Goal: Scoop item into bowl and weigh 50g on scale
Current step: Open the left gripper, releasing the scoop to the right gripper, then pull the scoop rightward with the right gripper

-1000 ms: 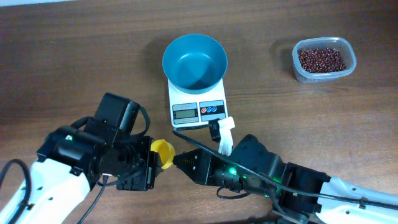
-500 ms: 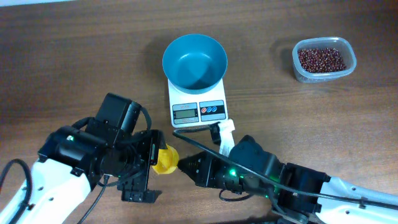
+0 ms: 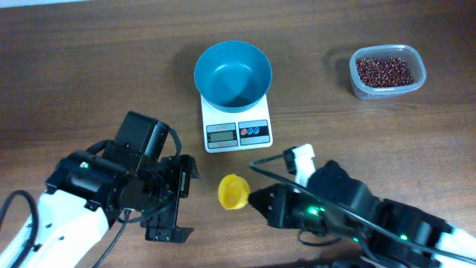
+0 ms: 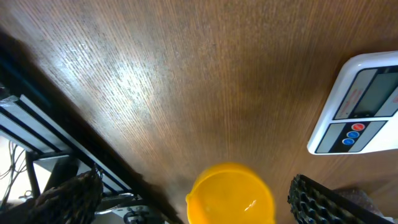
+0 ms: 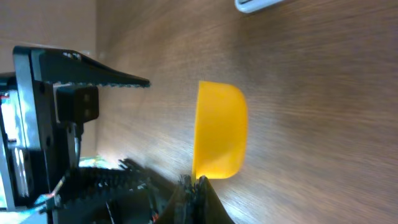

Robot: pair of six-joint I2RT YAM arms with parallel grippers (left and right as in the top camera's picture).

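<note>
Pinches the yellow scoop (image 3: 233, 192) at its handle end with the right gripper (image 5: 195, 190), fingers pressed together on it, over the wooden table (image 3: 89, 74) just in front of the white scale (image 3: 238, 134). Holds the left gripper (image 3: 186, 201) spread wide and empty, near the scoop but apart from it. Shows the beans (image 3: 383, 70) heaped in the clear tub (image 3: 419, 74) at far right, well apart from the empty teal bowl (image 3: 233, 72) resting on the scale.

Black arms (image 3: 119, 182), white shells (image 3: 67, 219), black cables (image 3: 175, 141), green lights (image 3: 311, 211), apparently ribbed fingers (image 4: 317, 202)
</note>
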